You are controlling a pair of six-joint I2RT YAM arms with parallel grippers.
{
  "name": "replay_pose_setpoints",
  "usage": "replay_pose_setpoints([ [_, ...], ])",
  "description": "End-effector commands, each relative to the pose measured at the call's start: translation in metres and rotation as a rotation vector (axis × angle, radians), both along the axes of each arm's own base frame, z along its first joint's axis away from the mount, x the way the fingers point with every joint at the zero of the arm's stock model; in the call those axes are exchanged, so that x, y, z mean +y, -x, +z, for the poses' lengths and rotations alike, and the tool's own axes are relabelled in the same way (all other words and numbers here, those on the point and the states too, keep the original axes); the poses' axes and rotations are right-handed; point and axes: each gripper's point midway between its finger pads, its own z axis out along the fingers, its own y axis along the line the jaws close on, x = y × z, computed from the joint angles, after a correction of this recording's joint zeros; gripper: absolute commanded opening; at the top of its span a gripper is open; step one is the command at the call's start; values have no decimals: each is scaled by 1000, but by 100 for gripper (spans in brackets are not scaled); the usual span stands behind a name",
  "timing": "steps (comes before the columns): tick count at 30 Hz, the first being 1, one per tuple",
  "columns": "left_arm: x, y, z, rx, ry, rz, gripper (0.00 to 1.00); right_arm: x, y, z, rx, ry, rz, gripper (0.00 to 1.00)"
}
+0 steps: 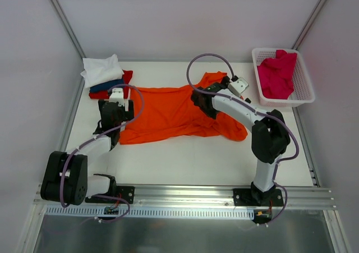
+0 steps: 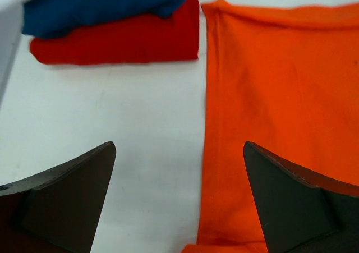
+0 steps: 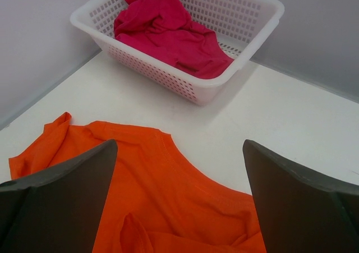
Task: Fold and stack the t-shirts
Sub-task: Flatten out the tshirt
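The large orange t-shirt (image 1: 168,113) lies spread across the middle of the table. My left gripper (image 1: 116,111) is open and empty above its left hem edge (image 2: 269,96). My right gripper (image 1: 241,95) is open and empty above the collar end (image 3: 185,191). A stack of folded shirts stands at the back left: white (image 1: 101,69) on top, dark blue (image 1: 106,86) under it, red (image 1: 126,79) at the bottom. The blue (image 2: 101,3) and red (image 2: 118,42) ones show in the left wrist view. A crimson-pink t-shirt (image 1: 277,72) lies crumpled in the basket, also in the right wrist view (image 3: 162,31).
The white plastic lattice basket (image 1: 303,93) stands at the back right, also in the right wrist view (image 3: 168,76). Grey walls enclose the table on the left, back and right. A metal rail (image 1: 179,194) runs along the near edge by the arm bases.
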Motion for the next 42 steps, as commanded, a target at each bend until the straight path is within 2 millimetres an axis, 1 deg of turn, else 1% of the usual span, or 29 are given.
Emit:
replay_pose_setpoints([
  [1,-8,-5,0,-63,38,-61,98,-14,14,78,7,375,116,99],
  [2,-8,3,-12,-49,36,-69,98,-13,16,80,2,371,120,100],
  [3,-8,6,-18,-58,32,-73,98,-10,17,81,-2,372,129,100],
  [4,-8,12,-20,-110,36,-77,98,-10,17,82,-2,373,132,99],
  [6,-9,14,-9,-183,42,-90,98,-6,19,83,-5,371,144,99],
  [7,-11,18,-13,-173,44,-108,98,-5,20,84,-2,376,147,100],
  [10,-18,19,-11,-182,49,-160,98,1,22,84,3,383,165,100],
  [12,-16,19,-14,-180,72,-168,99,6,23,84,7,390,179,100],
  [13,-14,25,-24,-165,83,-172,99,9,23,83,10,394,185,99],
  [14,-16,21,-17,-231,79,-198,99,12,25,82,17,403,197,100],
  [15,-17,23,-15,-242,79,-208,99,15,25,80,18,403,203,99],
  [17,-19,19,-18,-205,85,-220,99,18,26,78,29,417,214,99],
  [19,-14,19,-19,-199,96,-179,99,21,27,78,28,418,222,99],
  [23,-13,19,-19,-198,97,-177,99,27,30,81,30,427,241,99],
  [28,-13,19,-20,-196,99,-178,99,30,31,84,48,448,247,99],
  [35,-13,19,-21,-192,102,-179,99,29,32,85,54,453,245,100],
  [42,-14,19,-21,-191,103,-182,99,34,33,81,53,452,259,99],
])
